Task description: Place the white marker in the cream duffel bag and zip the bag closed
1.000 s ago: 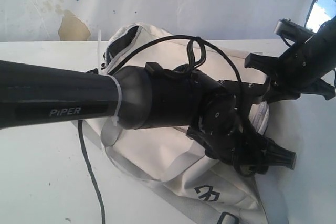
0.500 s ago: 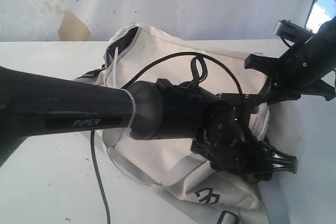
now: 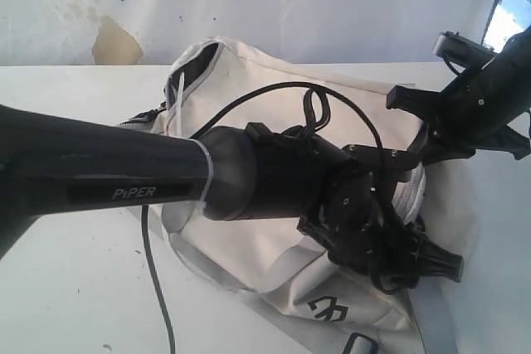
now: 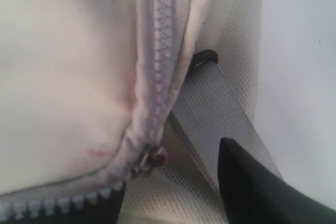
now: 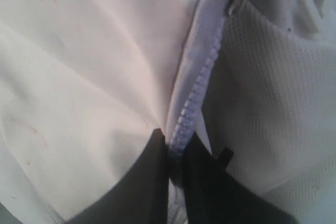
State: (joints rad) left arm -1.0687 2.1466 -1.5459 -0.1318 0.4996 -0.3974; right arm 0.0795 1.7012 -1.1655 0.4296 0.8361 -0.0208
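along its zipper point(image 5: 198, 95), right tool point(image 5: 176, 139) pinches cream duffel bag point(image 5: 79, 77).

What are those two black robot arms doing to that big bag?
Two black robot arms are working on a soft cream fabric duffel bag lying on a white table. The right gripper pinches the bag's zipper strip, while the left gripper sits open near a metal zipper pull. The bag's far end gapes open, and no marker shows.
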